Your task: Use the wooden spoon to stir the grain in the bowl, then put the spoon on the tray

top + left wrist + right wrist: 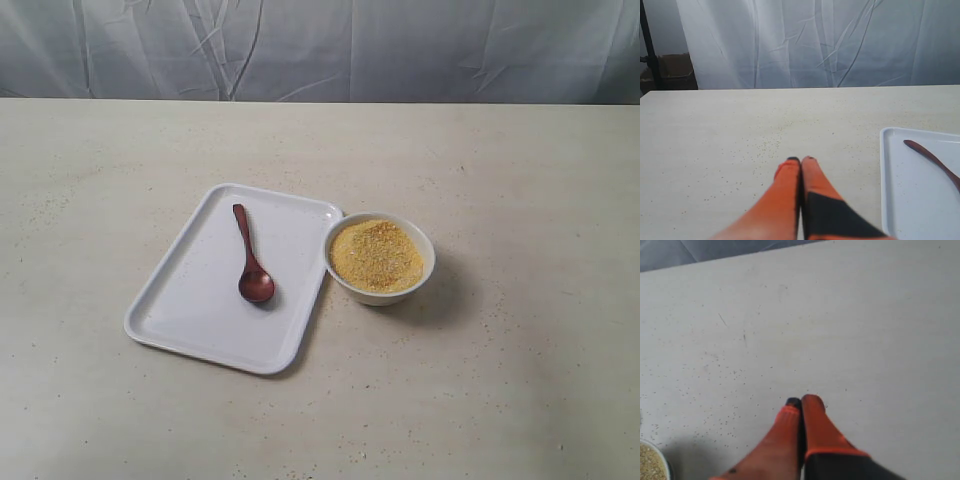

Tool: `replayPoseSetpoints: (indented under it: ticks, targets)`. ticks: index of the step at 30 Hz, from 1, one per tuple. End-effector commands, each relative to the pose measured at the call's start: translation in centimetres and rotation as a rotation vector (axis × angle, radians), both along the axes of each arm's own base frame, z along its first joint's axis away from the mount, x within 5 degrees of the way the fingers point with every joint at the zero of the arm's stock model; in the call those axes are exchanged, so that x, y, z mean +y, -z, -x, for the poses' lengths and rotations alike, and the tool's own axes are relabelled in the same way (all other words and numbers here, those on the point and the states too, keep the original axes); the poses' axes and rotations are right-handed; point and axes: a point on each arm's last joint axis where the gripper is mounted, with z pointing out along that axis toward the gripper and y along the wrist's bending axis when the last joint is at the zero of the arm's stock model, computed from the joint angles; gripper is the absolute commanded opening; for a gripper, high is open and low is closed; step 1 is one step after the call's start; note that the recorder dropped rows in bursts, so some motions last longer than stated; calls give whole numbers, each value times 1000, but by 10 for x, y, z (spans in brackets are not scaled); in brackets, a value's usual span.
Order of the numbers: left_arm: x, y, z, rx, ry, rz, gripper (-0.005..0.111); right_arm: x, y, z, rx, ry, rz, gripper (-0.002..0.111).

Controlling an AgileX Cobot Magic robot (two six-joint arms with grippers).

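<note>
The dark reddish-brown wooden spoon lies on the white rectangular tray, its rounded end toward the front. Touching the tray's right edge stands the small white bowl, filled with yellow grain. Neither arm shows in the exterior view. In the left wrist view my left gripper is shut and empty over bare table, with the tray's edge and the spoon handle off to one side. My right gripper is shut with nothing in it; the bowl of grain peeks in at a corner.
The pale, speckled table stretches all around the tray and bowl. A wrinkled grey-white curtain hangs behind its far edge. A dark stand and a cardboard box sit beyond the table in the left wrist view.
</note>
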Motion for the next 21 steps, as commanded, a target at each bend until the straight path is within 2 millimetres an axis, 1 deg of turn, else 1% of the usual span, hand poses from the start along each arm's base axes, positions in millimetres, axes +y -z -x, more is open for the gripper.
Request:
replayPoseSetpoints:
  ticks: [1,4,6,7,9,10,14,16,21]
  targets:
    - [0,0,0,-13,1,0,0,3,-21,44,-117,13,41,-1]
    - [0,0,0,-13,1,0,0,5,-24,83,-174,12,103,-1]
    - [0,0,0,-13,1,0,0,8,-21,107,-214,15,111,-1]
    - [0,0,0,-13,1,0,0,10,-17,122,-245,18,116,-1]
    - [0,0,0,-13,1,0,0,12,-12,139,-316,26,117,-1]
    - [0,0,0,-13,1,0,0,14,-10,152,-379,34,122,-1]
    - [0,0,0,-13,1,0,0,19,1,186,-525,53,100,-1]
    - [0,0,0,-13,1,0,0,22,10,201,-512,46,97,-1]
    - [0,0,0,-13,1,0,0,27,16,227,-481,25,93,-1]
